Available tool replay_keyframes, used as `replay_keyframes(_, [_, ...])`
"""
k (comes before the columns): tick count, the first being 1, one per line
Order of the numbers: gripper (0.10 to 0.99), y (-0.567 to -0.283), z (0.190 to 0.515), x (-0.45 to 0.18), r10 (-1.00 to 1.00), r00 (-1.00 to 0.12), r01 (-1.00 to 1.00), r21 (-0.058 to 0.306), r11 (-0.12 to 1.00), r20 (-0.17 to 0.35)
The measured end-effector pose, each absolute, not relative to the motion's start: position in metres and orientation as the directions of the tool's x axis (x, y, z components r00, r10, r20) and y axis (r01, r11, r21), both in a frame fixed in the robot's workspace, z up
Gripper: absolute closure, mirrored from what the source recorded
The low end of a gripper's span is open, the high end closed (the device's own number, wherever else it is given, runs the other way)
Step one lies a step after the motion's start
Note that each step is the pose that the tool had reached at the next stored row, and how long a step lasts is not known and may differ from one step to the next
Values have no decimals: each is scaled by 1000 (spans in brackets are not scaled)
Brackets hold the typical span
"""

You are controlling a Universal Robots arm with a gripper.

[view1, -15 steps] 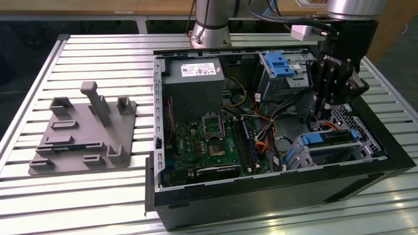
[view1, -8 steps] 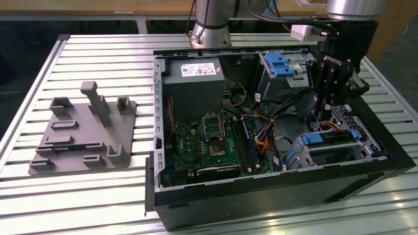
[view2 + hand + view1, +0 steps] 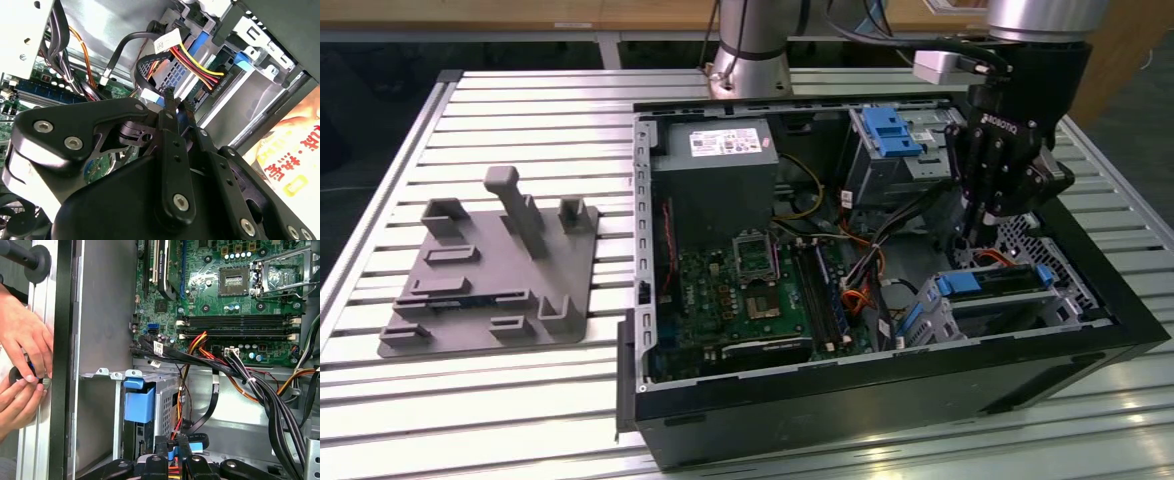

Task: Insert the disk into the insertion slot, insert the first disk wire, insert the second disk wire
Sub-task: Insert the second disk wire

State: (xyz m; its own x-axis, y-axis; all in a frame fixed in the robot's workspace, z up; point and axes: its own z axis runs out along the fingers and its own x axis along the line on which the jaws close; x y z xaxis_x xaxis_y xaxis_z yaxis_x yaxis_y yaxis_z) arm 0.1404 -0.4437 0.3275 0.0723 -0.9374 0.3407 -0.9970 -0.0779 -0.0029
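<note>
On a slatted metal table [image 3: 520,400], down inside an open computer case [image 3: 854,410]. Pinches the blue connector [image 3: 197,442] of a black wire [image 3: 207,407] between the gripper's [image 3: 180,99] nearly closed fingers [image 3: 171,145]. Hovers just above the disk [image 3: 983,285], already seated in the insertion slot [image 3: 1014,318] toward the exterior view's right. Close by, red and yellow power wires [image 3: 199,64]; beyond the case's outer wall, a person's hands [image 3: 25,340].

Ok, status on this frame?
Gripper low inside the case, tips beside the coloured-wire plug. Disk in the insertion slot. Person's hands beyond the case edge, apart from the gripper.
</note>
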Motion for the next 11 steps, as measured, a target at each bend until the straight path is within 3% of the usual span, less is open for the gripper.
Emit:
replay_keyframes(6, [886,-444,327,140,-922,72,-997,1,-78,382])
replay_keyframes(11, [886,-444,327,140,-921,72,-997,1,-78,383])
